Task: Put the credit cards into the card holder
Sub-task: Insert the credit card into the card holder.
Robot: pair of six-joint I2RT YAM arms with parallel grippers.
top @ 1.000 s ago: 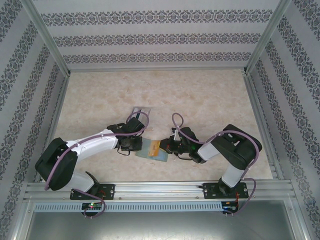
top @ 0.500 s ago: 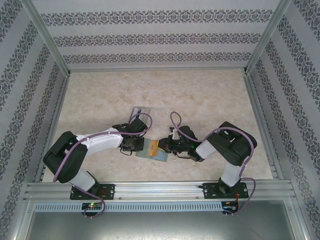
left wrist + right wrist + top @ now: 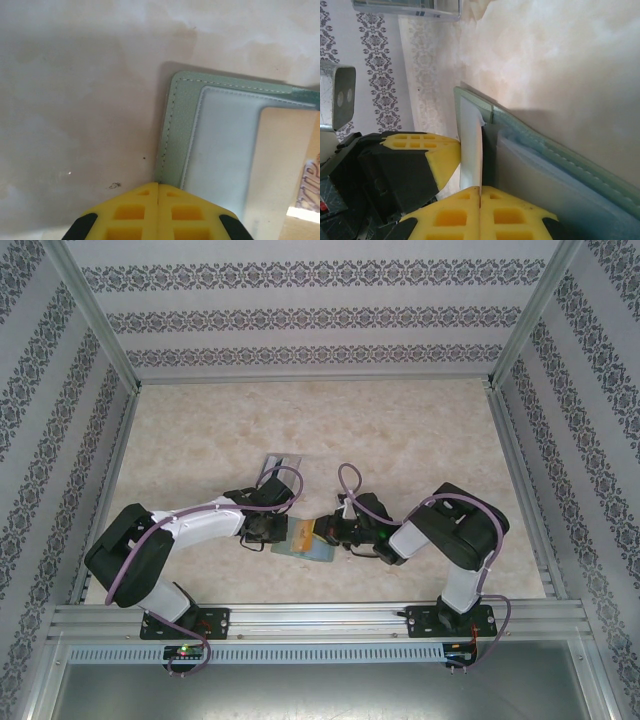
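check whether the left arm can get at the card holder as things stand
Probably yes: the left gripper, jaws shut, sits right at the edge of the open card holder, with bare table beside it. The right gripper pinches the orange-yellow card from the opposite side.

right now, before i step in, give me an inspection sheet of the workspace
surface: beige marbled tabletop, no spills seen
job's things: sage-green folding card wallet lies open and flat between the arms; orange-yellow plastic card rests on it
clutter: clear plastic slotted stand behind the wallet
grippers: left gripper shut, tips at the wallet's edge; right gripper shut, tips at a thin pale sheet, grip unclear
cables: purple cables loop over both wrists
surroundings: patterned wallpaper walls, aluminium frame
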